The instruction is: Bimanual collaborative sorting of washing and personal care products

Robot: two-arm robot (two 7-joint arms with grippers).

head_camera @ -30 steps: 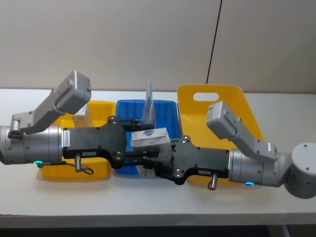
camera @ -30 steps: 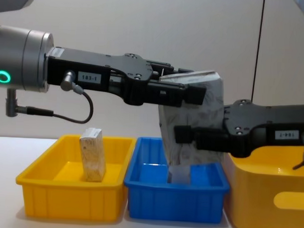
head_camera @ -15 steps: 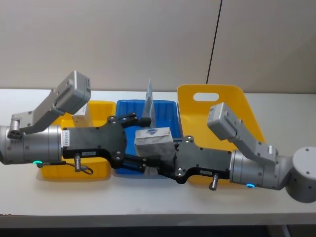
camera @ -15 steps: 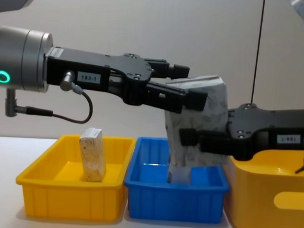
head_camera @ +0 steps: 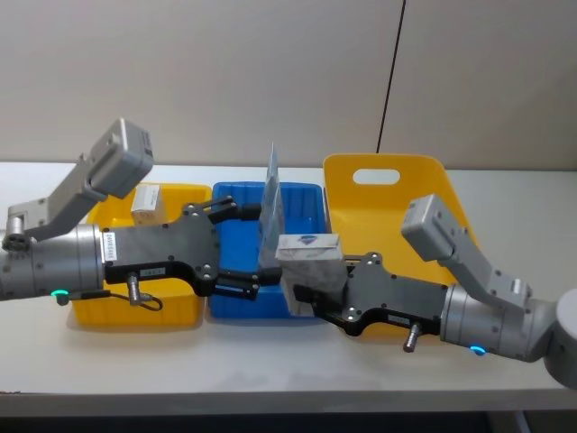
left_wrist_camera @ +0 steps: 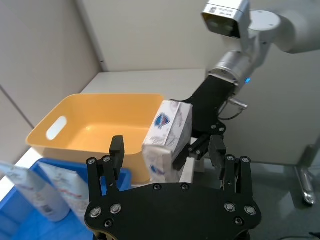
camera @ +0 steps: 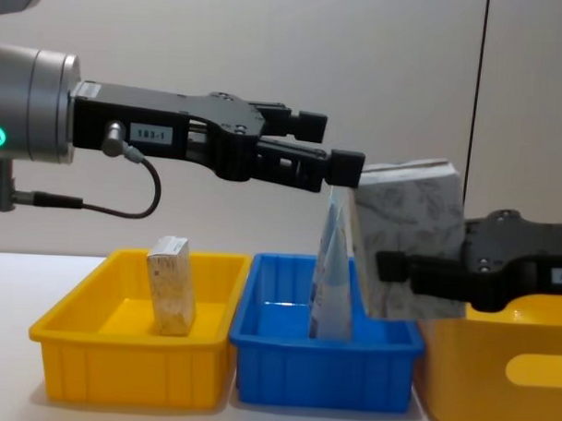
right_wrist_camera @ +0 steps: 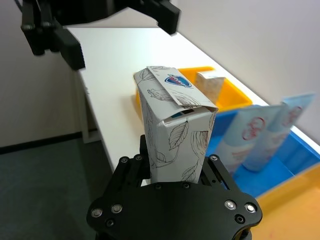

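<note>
Head view: the right claw [head_camera: 302,293] pinches the marbled pack [head_camera: 311,262] just beyond the spread left claw [head_camera: 248,248]. Chest view: the pack is tilted, and pale blue pouches [camera: 333,268] stand beneath the left claw. Right wrist view: the pack's top flap gapes.

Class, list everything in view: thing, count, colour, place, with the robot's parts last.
marbled-print pack: one, grey-beige, held above blue bin's right end
block pack: one, beige, in small yellow bin
pouches: two, pale blue, upright in blue bin
small yellow bin: one, yellow, table's left
blue bin: one, blue, middle
large yellow bin: one, yellow, right
table: one, white, under bins
left pincer: one, black, open above blue bin
right pincer: one, black, shut on marbled-print pack
</note>
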